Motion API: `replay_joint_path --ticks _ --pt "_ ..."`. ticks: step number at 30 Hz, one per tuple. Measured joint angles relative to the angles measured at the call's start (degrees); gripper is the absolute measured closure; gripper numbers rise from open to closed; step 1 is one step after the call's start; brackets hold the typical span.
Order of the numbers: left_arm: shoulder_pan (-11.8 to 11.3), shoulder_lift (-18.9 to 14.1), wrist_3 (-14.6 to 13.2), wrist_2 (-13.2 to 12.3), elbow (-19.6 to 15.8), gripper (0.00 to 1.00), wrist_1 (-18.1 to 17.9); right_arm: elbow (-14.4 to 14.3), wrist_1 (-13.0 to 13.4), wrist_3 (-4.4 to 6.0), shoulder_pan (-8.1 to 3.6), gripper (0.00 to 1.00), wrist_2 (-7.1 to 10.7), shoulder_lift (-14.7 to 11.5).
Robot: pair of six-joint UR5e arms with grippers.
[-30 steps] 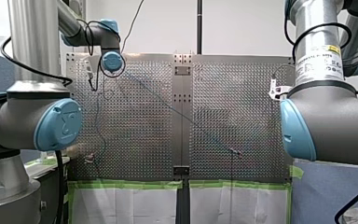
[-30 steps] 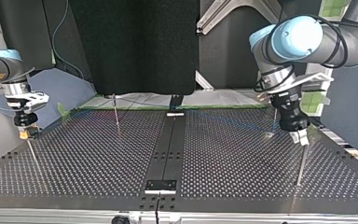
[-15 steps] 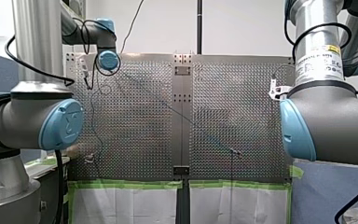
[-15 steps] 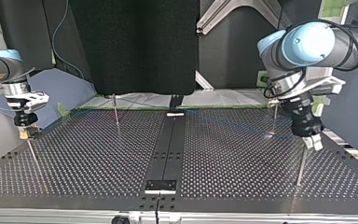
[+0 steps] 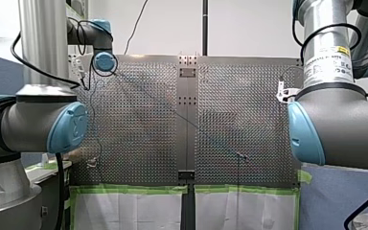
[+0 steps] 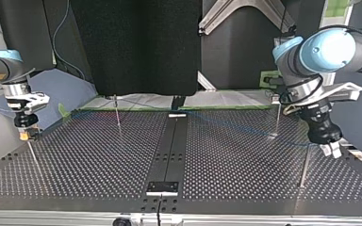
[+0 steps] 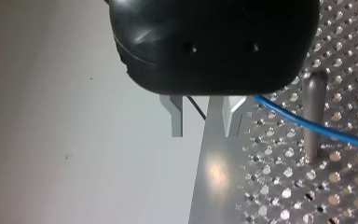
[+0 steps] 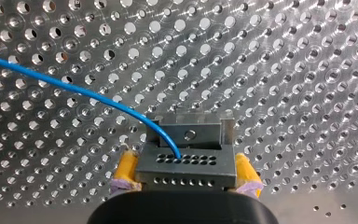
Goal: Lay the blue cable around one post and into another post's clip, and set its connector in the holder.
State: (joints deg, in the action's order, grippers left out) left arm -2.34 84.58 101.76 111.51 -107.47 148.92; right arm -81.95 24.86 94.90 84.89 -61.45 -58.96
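1. Over the shoulders, front view: perforated steel table [image 5: 139, 139], two plates joined by a plain centre strip [image 5: 187, 120]. Green tape [image 5: 129, 189] lines its near edge, with white sheeting below. White wall [image 5: 249, 28] and a black pole [image 5: 204, 26] stand behind. My left arm [image 5: 104, 62] reaches to the table's far left corner. My right arm [image 5: 335, 124] fills the right foreground and hides its own claw. Blue cable [image 5: 220, 142] shows as a faint diagonal across both plates.

2. Top view, facing the arms: the plate looks dark, with a black panel [image 6: 136, 47] behind it. My right gripper [image 6: 27, 135] hangs low over the plate at this view's left. My left gripper [image 6: 332, 150] hangs over the plate's edge at the view's right. The cable runs taut to it, passing near the foot of a thin post [image 6: 277, 120]. A nearer post [image 6: 304, 165] stands just beside that gripper.

3. Left wrist view: black body, with two metal fingers [image 7: 177, 116] standing apart and the plate's edge showing in the gap. The cable comes out from under the body just beside one finger and crosses a steel post [image 7: 314, 116]; whether they touch, cannot tell. A plain pale surface [image 7: 74, 140] lies off the plate's edge.

4. Right wrist view: yellow pads [image 8: 127, 168] are clamped on either side of the grey connector [image 8: 186, 163], held over the holes. The cable leaves its upper face and arcs away across the plate.
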Motion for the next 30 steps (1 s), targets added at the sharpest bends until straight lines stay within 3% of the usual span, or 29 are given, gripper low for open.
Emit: replay_joint_path --ticks 16,24,30 --pt "-3.2 1.0 1.5 -7.2 0.8 0.56 -0.9 -0.1 -0.3 -0.24 0.03 0.20 0.02 0.2" --pt "-4.4 2.7 1.6 -7.6 2.0 0.56 -1.1 0.0 -0.2 -0.34 0.04 0.20 0.00 0.3" --pt "-6.2 2.8 3.2 -7.0 4.6 0.56 -1.3 0.0 -0.2 -0.39 0.03 0.20 0.01 0.3"
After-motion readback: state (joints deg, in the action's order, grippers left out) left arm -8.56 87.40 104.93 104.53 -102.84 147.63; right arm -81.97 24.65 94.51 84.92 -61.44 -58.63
